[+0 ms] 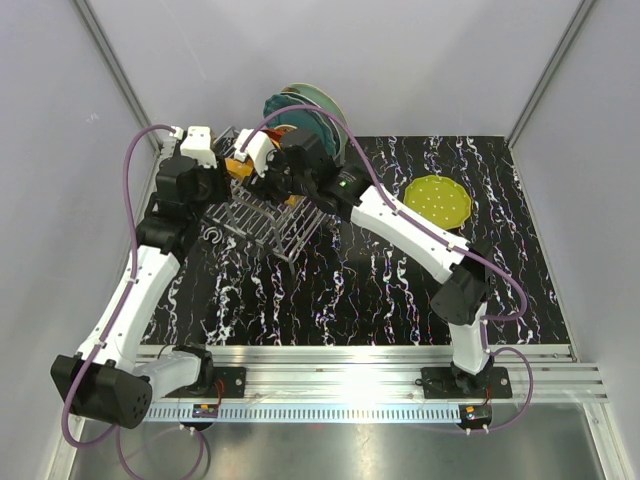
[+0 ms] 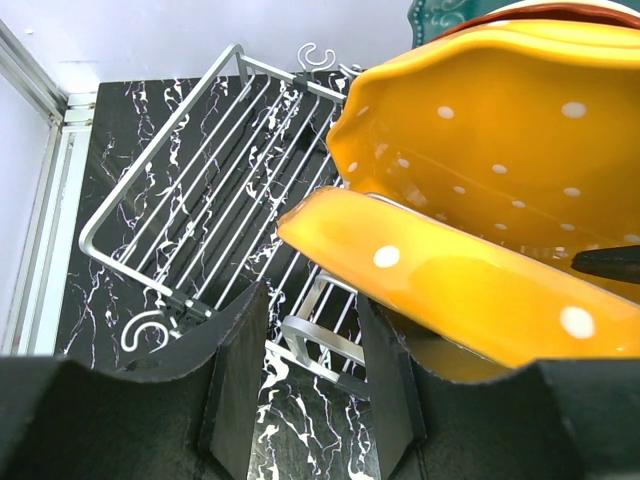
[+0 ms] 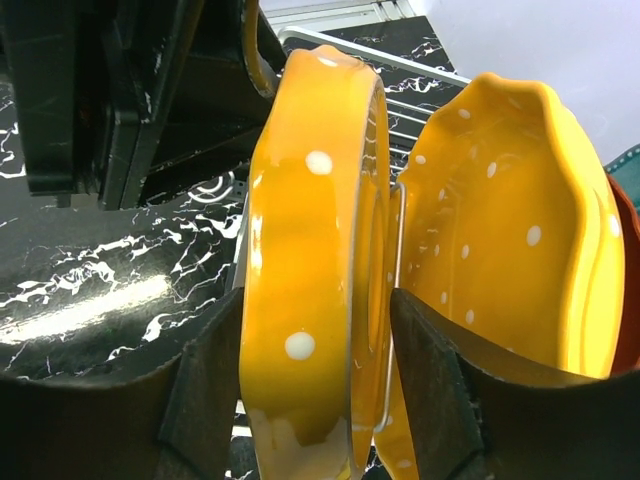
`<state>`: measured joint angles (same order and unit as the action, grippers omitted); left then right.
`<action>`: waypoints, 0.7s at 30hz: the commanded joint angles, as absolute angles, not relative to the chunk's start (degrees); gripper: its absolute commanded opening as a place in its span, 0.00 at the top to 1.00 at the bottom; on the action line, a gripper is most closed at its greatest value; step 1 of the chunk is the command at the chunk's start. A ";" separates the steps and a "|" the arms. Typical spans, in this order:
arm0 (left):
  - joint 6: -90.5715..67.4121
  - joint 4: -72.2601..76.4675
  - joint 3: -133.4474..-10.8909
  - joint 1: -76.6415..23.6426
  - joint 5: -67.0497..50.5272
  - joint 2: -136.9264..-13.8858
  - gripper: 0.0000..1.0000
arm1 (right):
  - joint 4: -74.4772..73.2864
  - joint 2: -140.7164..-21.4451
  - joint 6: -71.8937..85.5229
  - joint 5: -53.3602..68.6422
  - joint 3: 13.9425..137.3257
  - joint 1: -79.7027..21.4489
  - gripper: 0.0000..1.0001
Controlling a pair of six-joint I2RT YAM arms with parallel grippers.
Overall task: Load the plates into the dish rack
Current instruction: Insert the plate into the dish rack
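My right gripper (image 3: pixel 315 335) is opening around the rim of a dotted orange-yellow plate (image 3: pixel 300 250) that is on edge over the silver wire dish rack (image 1: pixel 262 218). A rack wire runs beside the plate between the fingers. A second dotted orange-yellow plate (image 3: pixel 500 220) stands just behind it, then a red-orange plate (image 3: pixel 626 250). Teal and green plates (image 1: pixel 310 115) stand at the rack's far end. A dotted lime green plate (image 1: pixel 438 200) lies flat on the table to the right. My left gripper (image 2: pixel 310 330) is open and empty, up over the rack's left end, beside the plate between my right fingers (image 2: pixel 450 280).
The table top (image 1: pixel 380 290) is black marble-patterned. Grey walls close in on the left, back and right. The rack's raised frame (image 1: pixel 290 235) stands toward the table's middle. The two wrists are close together over the rack's left end.
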<state>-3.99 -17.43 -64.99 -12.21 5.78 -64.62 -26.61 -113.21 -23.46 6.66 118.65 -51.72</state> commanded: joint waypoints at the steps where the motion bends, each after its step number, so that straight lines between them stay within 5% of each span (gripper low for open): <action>1: -4.83 -13.62 -66.27 -11.60 3.43 -65.30 0.56 | -23.56 -108.90 -22.06 5.89 119.62 -52.03 0.34; 7: -6.41 -13.62 -69.43 -11.43 0.27 -68.38 0.56 | -23.55 -107.14 -21.36 3.34 119.53 -52.03 0.27; 13: -7.91 -13.89 -72.33 -11.42 -2.72 -69.87 0.56 | -23.30 -105.30 -20.13 1.32 117.69 -52.03 0.08; 21: -9.23 -14.68 -74.88 -11.34 -3.51 -70.92 0.55 | -22.50 -100.56 -18.55 0.70 115.06 -51.86 0.05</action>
